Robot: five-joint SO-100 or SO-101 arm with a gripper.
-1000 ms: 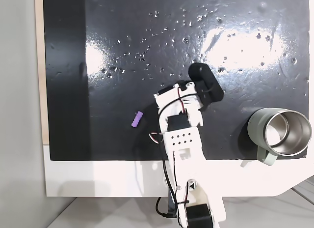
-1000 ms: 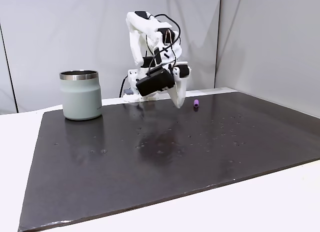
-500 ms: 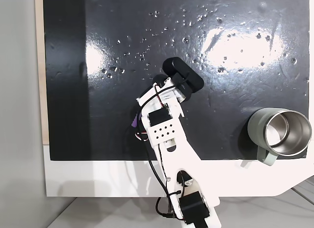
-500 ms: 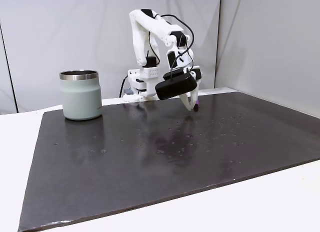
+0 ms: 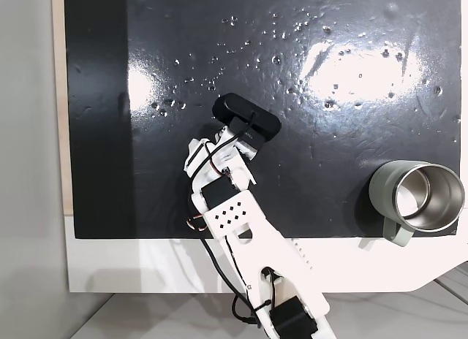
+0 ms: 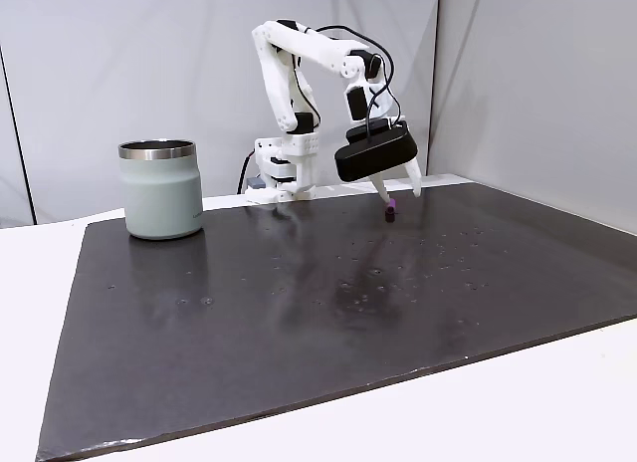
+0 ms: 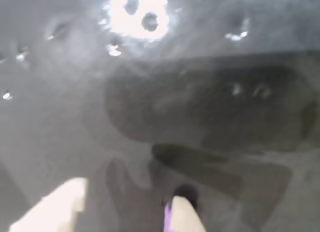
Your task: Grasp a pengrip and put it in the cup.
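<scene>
Fingertips [image 7: 184, 214] of the white gripper [image 7: 125, 212] rose from the bottom edge of the blurred wrist view, one pale tip at lower left and one near the centre, with an open gap of dark mat between them. A sliver of the purple pengrip [image 7: 167, 214] showed just beside the left edge of the centre tip; whether they touched could not be told. In a fixed view from the side, the gripper [image 6: 398, 195] hung with its jaws spread and pointing down at the black mat [image 6: 328, 313], and the pengrip [image 6: 389, 214] lay on the mat right under the tips, close to the mat's far edge. The black wrist camera housing [image 6: 373, 153] sat just above the fingers, and the white arm [image 6: 299, 94] arched up behind it from its base at the back of the table. Well apart to the left in that view, the sage-green cup [image 6: 160, 188] stood upright on the mat. In a fixed view from above, the arm [image 5: 234, 222] reached from the bottom edge over the mat [image 5: 351, 134], which shone with bright glare patches, and the cup [image 5: 417, 200] stood at the right edge with its steel inside showing and its handle [image 5: 393, 233] pointing toward the bottom. The white table [image 5: 146, 262] bordered the mat along the bottom.
</scene>
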